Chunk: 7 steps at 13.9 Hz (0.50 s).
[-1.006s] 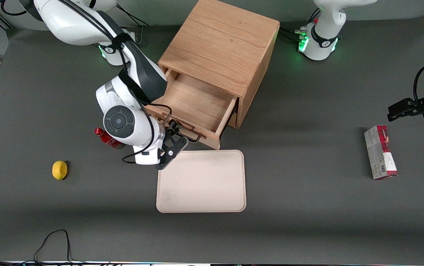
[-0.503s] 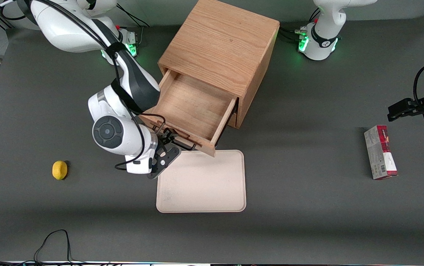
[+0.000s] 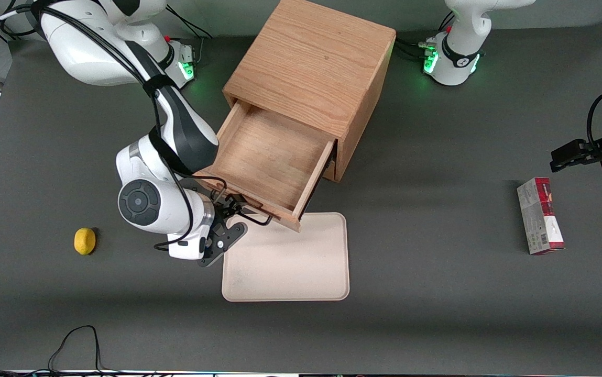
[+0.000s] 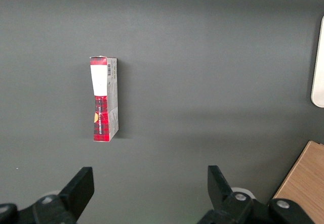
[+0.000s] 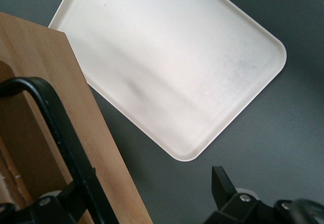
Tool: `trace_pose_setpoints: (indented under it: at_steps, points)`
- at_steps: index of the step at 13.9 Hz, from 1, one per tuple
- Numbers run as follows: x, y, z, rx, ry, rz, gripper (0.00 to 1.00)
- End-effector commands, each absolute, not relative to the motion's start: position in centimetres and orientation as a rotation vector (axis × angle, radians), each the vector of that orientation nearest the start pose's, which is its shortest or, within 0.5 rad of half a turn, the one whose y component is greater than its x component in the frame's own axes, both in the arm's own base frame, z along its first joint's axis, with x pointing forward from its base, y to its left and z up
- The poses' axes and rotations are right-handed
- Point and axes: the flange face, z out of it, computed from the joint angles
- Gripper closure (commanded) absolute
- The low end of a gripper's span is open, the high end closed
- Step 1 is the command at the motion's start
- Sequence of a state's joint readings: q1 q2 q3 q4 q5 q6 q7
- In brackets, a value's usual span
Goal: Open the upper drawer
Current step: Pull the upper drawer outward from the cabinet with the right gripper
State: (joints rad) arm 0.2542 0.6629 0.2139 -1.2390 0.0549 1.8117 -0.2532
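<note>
The upper drawer [image 3: 272,152] of the oak cabinet [image 3: 311,63] stands pulled far out, and its inside is bare wood. Its thin black handle [image 3: 252,216] is on the front nearest the front camera. My right gripper [image 3: 227,213] is at that handle, in front of the drawer. In the right wrist view the fingers of the gripper [image 5: 149,198] stand wide apart. The handle [image 5: 61,133] runs along one finger [image 5: 76,196], against the oak drawer front [image 5: 66,82]. The fingers do not clamp it.
A beige tray [image 3: 290,262] lies just in front of the drawer, whose front corner overhangs the tray's edge; the tray also shows in the right wrist view [image 5: 167,67]. A lemon [image 3: 85,241] lies toward the working arm's end. A red box [image 3: 539,214] lies toward the parked arm's end.
The drawer has slid further out toward the front camera, with the gripper moving along at its handle. A red bottle seen earlier beside the arm is now hidden by it.
</note>
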Motion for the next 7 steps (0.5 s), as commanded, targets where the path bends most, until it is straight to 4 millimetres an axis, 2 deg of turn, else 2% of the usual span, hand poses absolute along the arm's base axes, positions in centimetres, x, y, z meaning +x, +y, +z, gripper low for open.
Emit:
trace_pose_setpoints:
  at_steps: [1, 7]
  points:
    - [67.68, 29.01, 37.15, -2.777, -0.935, 0.108, 0.00]
    - [68.44, 28.07, 37.83, -2.779, -0.925, 0.080, 0.00]
